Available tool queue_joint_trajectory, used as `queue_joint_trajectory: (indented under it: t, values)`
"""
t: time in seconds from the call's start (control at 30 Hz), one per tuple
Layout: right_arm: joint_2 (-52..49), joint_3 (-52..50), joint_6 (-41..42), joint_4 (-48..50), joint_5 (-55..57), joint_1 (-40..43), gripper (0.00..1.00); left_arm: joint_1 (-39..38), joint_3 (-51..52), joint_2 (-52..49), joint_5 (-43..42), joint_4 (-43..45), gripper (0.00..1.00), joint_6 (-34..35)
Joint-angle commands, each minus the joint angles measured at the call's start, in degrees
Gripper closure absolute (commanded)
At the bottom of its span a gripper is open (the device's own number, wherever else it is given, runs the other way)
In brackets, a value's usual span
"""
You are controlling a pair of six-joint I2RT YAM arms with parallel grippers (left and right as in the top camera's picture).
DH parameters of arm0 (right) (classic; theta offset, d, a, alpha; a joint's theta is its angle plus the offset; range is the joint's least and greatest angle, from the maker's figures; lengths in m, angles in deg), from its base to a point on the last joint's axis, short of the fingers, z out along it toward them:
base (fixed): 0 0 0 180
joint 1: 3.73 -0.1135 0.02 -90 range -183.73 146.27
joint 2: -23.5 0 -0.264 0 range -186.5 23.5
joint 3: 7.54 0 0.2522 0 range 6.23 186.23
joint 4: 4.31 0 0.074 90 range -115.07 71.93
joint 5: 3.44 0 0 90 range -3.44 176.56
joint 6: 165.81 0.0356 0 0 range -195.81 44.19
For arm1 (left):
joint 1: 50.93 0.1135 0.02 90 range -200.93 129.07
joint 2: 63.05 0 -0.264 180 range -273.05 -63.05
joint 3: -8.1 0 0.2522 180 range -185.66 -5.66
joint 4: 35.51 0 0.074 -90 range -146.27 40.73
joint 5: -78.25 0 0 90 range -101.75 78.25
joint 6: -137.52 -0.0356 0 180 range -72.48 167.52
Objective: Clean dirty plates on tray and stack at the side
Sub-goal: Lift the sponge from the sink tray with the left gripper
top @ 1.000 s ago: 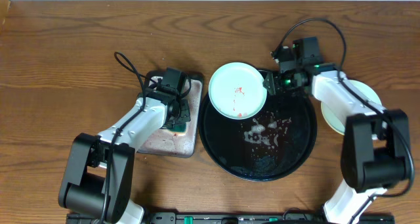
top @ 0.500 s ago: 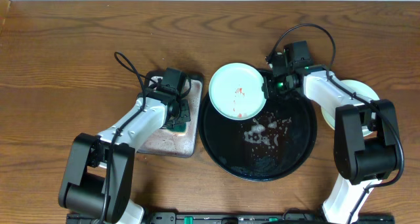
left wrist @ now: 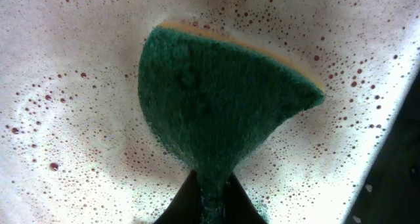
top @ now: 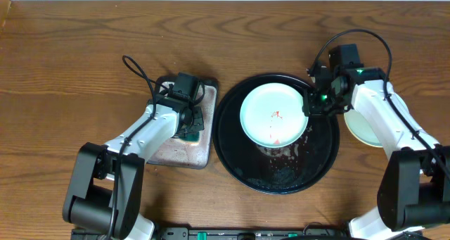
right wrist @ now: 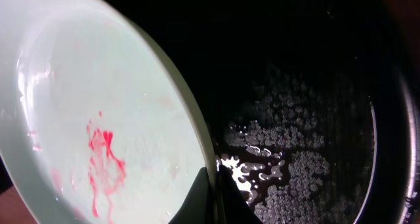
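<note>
A pale mint-green plate (top: 274, 115) with red smears is held over the round black tray (top: 232, 152). My right gripper (top: 308, 105) is shut on its right rim. The right wrist view shows the same plate (right wrist: 98, 119) tilted, red streaks on its face, and the right gripper (right wrist: 215, 184) pinching the rim over the wet tray (right wrist: 315, 86). My left gripper (top: 188, 127) sits over the soapy grey tray (top: 172, 152), shut on a green sponge (left wrist: 216, 99). Other plates (top: 362, 127) lie stacked on the tabletop at the far right, partly hidden by my right arm.
Foam and water (top: 281, 162) lie on the black tray's floor. The grey rectangular tray (left wrist: 79, 86) is full of suds speckled red. A black cable (top: 137, 70) loops left of the left arm. Brown tabletop (top: 84, 50) stretches around both trays.
The right gripper shut on the plate's rim, then carried the plate right and toward the front, from the tray's back-left edge to over its middle. The left arm has not moved.
</note>
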Motion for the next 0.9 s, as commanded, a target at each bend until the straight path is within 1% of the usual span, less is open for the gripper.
queue_joint_trajectory:
  t: [0.0,0.1,0.17,0.2,0.3,0.47,0.57,0.73,0.77,0.87]
  values:
    - [-0.6,-3.6,-0.4,1.5,1.0,-0.6,0.99,0.6,1.0,1.2,-0.5,-1.5,0.93,-0.3]
    - [-0.6,-6.9,-0.4,5.2,1.0,-1.0,0.99,1.0,1.0,6.3,0.7,-1.5,0.93,-0.3]
    - [-0.6,-9.1,-0.4,7.5,1.0,-1.2,0.99,1.5,1.0,9.4,0.2,-1.5,0.93,-0.3]
    - [-0.6,-10.6,-0.4,9.2,1.0,-1.2,0.99,2.5,1.0,12.3,-2.7,-1.4,0.93,-1.0]
    - [-0.6,-12.2,-0.5,11.3,1.0,-1.2,0.99,5.4,1.1,15.8,-12.2,-1.2,0.93,-5.6]
    - [-0.6,-12.6,-0.5,13.0,1.0,-1.2,0.99,11.3,1.3,17.7,-26.9,-1.2,0.93,-11.7]
    - [-0.6,-12.6,-0.5,13.2,1.0,-1.2,0.99,15.2,1.4,17.7,-33.6,-1.2,0.93,-11.8]
    - [-0.6,-12.6,-0.4,13.5,1.0,-1.3,0.99,21.4,1.9,17.7,-45.7,-0.5,0.93,-14.8]
    - [-0.6,-12.6,-0.4,13.5,1.0,-1.3,0.99,23.5,2.1,17.7,-52.0,-0.4,0.93,-17.8]
    - [-0.6,-12.6,-0.5,13.5,1.0,-1.2,0.99,26.4,2.1,17.7,-63.3,-0.8,0.93,-23.7]
